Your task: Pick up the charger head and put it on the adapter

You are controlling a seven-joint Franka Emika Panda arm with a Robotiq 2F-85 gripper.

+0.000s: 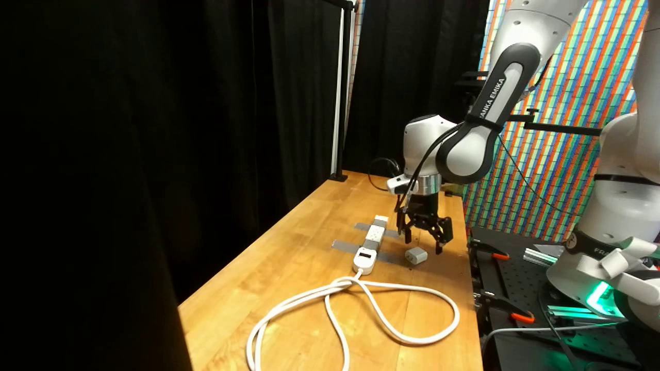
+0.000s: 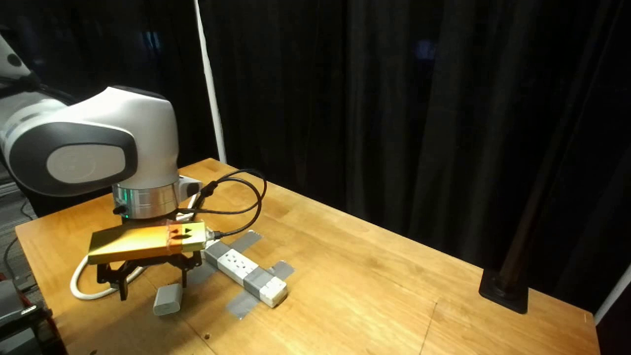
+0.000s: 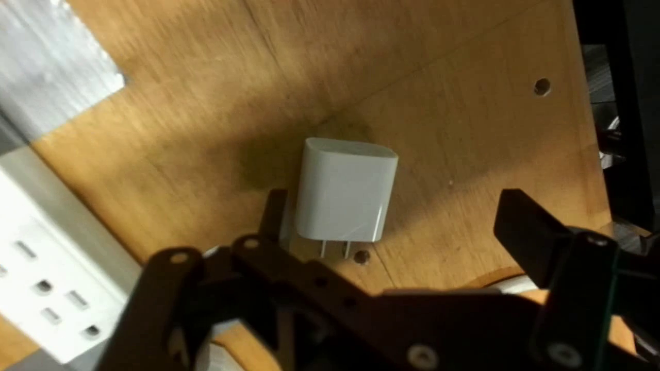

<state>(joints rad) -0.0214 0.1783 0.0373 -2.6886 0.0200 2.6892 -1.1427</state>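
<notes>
The charger head (image 1: 416, 255) (image 2: 168, 299) (image 3: 346, 190) is a small white block lying on the wooden table, with two metal prongs showing in the wrist view. Beside it is the adapter (image 1: 375, 234) (image 2: 237, 265) (image 3: 62, 257), a long whitish strip with outlets facing up, taped to the table. Above the charger head my gripper (image 1: 423, 244) (image 2: 154, 290) (image 3: 394, 206) points downward, open, its jaws wide apart and holding nothing. In the wrist view the block appears much closer to the left finger (image 3: 273, 216) than to the right finger (image 3: 526, 232).
A thick white cord (image 1: 397, 337) loops over the table from the adapter's end. Grey tape (image 1: 346, 247) (image 2: 246, 241) crosses the strip and sticks to the wood. Clamps with orange handles (image 1: 522, 318) line one table edge. A black pole base (image 2: 504, 292) stands on the table.
</notes>
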